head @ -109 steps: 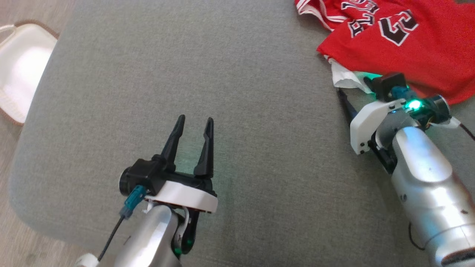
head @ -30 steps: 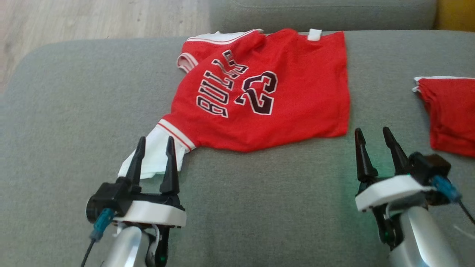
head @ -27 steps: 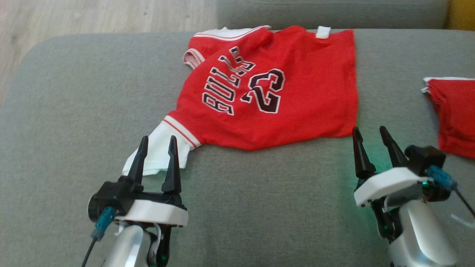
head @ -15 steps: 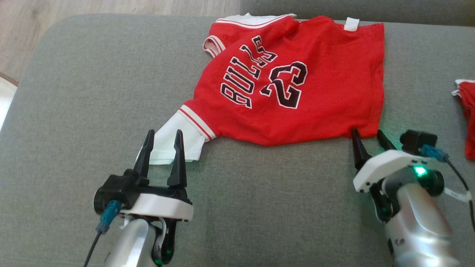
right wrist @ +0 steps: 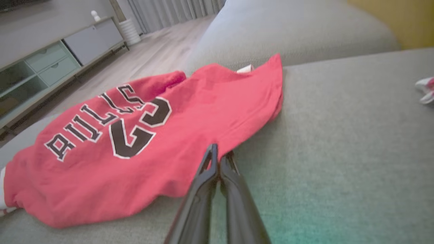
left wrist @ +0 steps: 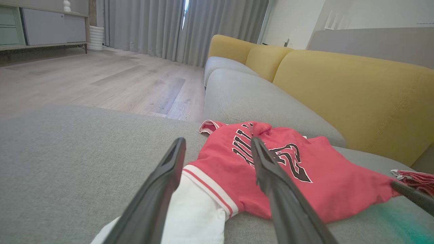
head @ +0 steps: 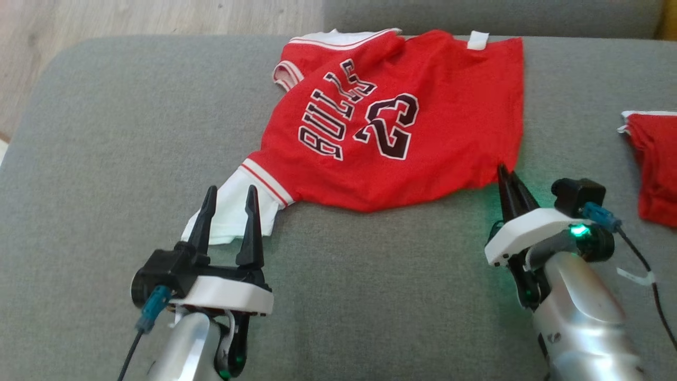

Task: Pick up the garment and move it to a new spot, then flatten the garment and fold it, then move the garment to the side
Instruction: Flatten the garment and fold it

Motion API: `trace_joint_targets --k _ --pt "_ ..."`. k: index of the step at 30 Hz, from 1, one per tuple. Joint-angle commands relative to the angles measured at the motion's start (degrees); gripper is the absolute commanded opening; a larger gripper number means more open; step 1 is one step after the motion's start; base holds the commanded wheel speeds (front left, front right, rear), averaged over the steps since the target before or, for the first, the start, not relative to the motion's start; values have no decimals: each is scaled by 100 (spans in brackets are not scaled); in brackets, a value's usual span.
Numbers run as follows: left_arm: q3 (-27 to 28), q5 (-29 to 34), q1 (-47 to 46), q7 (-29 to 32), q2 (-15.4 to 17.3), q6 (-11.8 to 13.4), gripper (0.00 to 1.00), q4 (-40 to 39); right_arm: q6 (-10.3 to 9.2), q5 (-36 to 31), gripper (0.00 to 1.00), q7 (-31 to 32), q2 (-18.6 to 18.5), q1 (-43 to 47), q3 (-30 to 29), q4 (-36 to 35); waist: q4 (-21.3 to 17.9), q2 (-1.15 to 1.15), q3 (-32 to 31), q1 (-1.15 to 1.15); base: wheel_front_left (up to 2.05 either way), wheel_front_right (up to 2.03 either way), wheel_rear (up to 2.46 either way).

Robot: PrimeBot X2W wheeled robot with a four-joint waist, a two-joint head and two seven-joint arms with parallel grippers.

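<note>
Jaws on the right gripper [head: 505, 172] are pressed together, tips right at the near right hem corner of the red jersey [head: 423, 132]; can't tell if cloth is pinched between them. Left gripper [head: 232, 188] has its jaws apart, tips over the white sleeve [head: 227, 219] at the jersey's near left end. Jersey lies spread, print up, on the grey sofa seat [head: 106, 132]. Second red garment [head: 653, 159] lies well apart to the right. Yellow backrest [left wrist: 356, 95] behind, wood floor [head: 132, 16] beyond the seat.
</note>
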Motion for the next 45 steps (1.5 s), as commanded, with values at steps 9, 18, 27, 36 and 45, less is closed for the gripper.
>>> trace_joint_targets --k 9,18,27,36,45 --pt "270 4 97 -55 20 0 100 -153 -4 -394 0 -59 -35 184 -345 -912 -311 0 -444 0 0 0 0" --pt "349 -13 314 -55 20 8 100 -233 -4 -1262 33 1360 -150 1228 -1786 -1841 -510 0 -716 0 0 0 0" --pt "368 16 291 -55 20 -23 100 -242 -4 -1413 100 868 7 1507 -1655 -3032 -565 0 -657 0 0 0 0" --pt "527 88 198 -55 20 -63 100 -265 -4 -517 100 -80 12 1910 -366 -3560 -650 0 -534 0 0 0 0" --pt "575 268 -189 -11 138 -159 100 -128 -4 -336 100 -237 13 1899 -139 -3520 -890 0 -282 0 0 0 0"
